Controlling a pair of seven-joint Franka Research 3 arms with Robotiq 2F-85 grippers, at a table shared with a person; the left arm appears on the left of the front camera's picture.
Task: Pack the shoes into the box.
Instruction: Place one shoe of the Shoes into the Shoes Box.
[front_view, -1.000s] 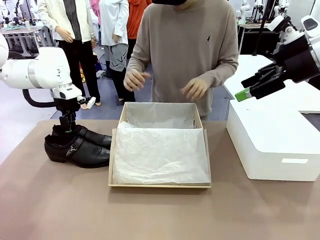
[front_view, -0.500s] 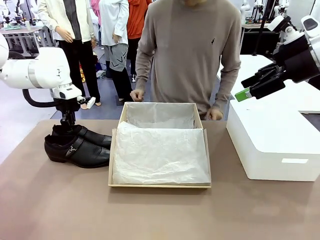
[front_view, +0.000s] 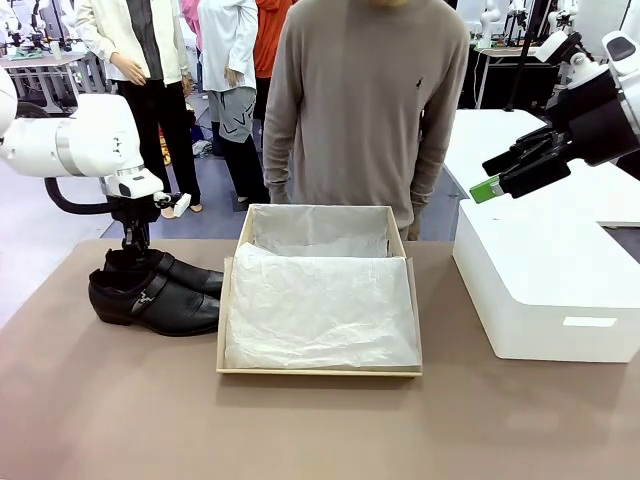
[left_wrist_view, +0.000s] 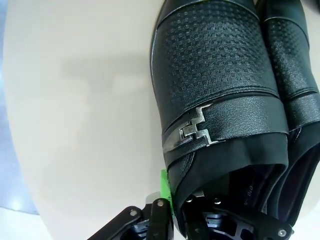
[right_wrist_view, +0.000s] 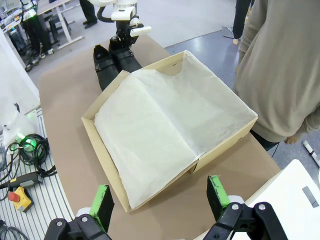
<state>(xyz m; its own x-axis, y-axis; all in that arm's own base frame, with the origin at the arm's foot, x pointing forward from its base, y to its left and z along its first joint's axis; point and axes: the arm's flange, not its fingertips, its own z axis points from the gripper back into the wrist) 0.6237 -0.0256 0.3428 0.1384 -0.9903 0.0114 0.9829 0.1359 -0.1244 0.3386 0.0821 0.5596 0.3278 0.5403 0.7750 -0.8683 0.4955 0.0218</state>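
- At the left of the worktop (front_view: 300, 430), the shoes (front_view: 155, 295) lie side by side, toes towards the box (front_view: 222, 320), both outside it and just beside its left wall.
- Both shoes rest flat on their soles; the nearer one shows a small silver buckle (front_view: 146, 297) on its strap.
- The left jaws come straight down onto the heel end of the pair and are clenched on a shoe's collar.
- Seen from the left wrist, one green pad (left_wrist_view: 163, 192) presses the outside of the collar on the buckle side, and the other finger sits inside the shoe opening.
- The farther of the two shoes is the one pinched.
- The box sits open at the middle of the worktop, lined with crumpled white tissue (front_view: 320, 310), with no shoe in it.
- A person (front_view: 365, 100) in a beige jumper stands at the far edge just behind the box, arms hanging down.
- To the right of the box, a little apart, stands a larger white box (front_view: 540, 290).
- The right arm (front_view: 600, 110) hangs in the air above the white box, well apart from the shoes.
- The right jaws are released: their green pads (right_wrist_view: 102, 200) stand wide apart with nothing between them.
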